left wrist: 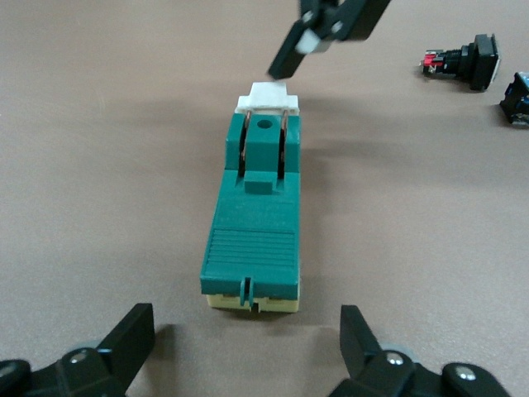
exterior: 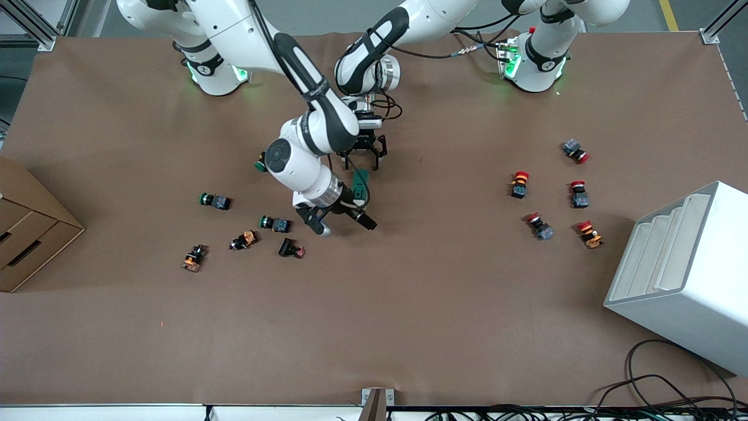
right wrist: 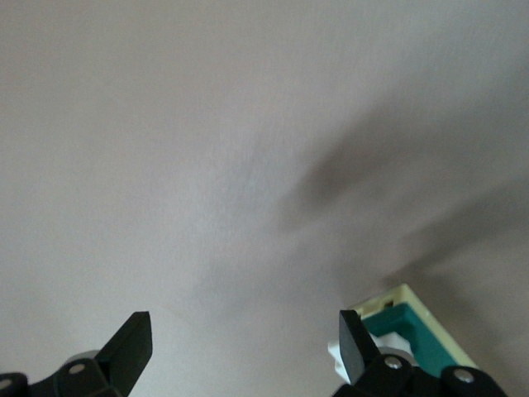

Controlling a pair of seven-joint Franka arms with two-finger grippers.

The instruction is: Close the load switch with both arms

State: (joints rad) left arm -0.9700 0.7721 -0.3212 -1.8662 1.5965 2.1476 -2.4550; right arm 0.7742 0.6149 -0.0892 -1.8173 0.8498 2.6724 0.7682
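The load switch (exterior: 362,180) is a dark-green block lying flat mid-table. In the left wrist view it (left wrist: 256,215) has a cream base and a white lever (left wrist: 266,98) at the end away from my left gripper. My left gripper (exterior: 363,158) is open and empty, low over the table just short of the switch's end nearer the bases; its fingers (left wrist: 132,337) stand wide apart. My right gripper (exterior: 343,224) is open and empty over the switch's end nearer the front camera. One of its fingertips (left wrist: 289,54) hangs just above the lever. The right wrist view shows the switch (right wrist: 413,327) beside one finger (right wrist: 355,343).
Green push buttons (exterior: 215,200) (exterior: 274,223) and orange and black parts (exterior: 194,257) (exterior: 290,249) lie toward the right arm's end. Red push buttons (exterior: 519,184) (exterior: 578,193) lie toward the left arm's end, near a white rack (exterior: 684,275). A cardboard box (exterior: 29,228) stands at the table edge.
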